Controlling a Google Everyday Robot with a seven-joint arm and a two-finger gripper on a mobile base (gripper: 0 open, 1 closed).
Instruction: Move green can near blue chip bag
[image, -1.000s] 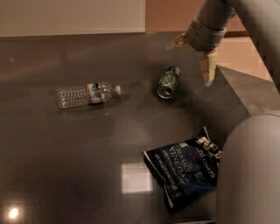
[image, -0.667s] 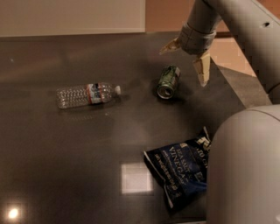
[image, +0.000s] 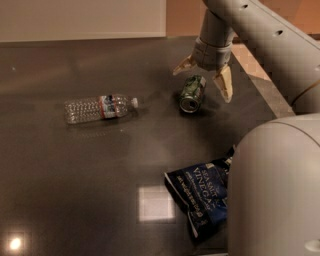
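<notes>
The green can (image: 192, 94) lies on its side on the dark table (image: 75, 175), silver end facing me. My gripper (image: 204, 77) hangs open just above the can's far end. One pale finger (image: 183, 65) is to the can's upper left. The other finger (image: 224, 83) is to its right. Neither finger touches the can. The blue chip bag (image: 202, 195) lies flat near the table's front, white lettering up. My arm's large grey body hides the bag's right side.
A clear plastic bottle with a red label (image: 98, 108) lies on its side at the left. The table's right edge (image: 265, 82) runs diagonally behind the gripper. A bright light reflection (image: 156, 202) shows left of the bag.
My gripper has moved left and down, from right of the can to straddling its far end. The can, bottle and bag have not moved.
</notes>
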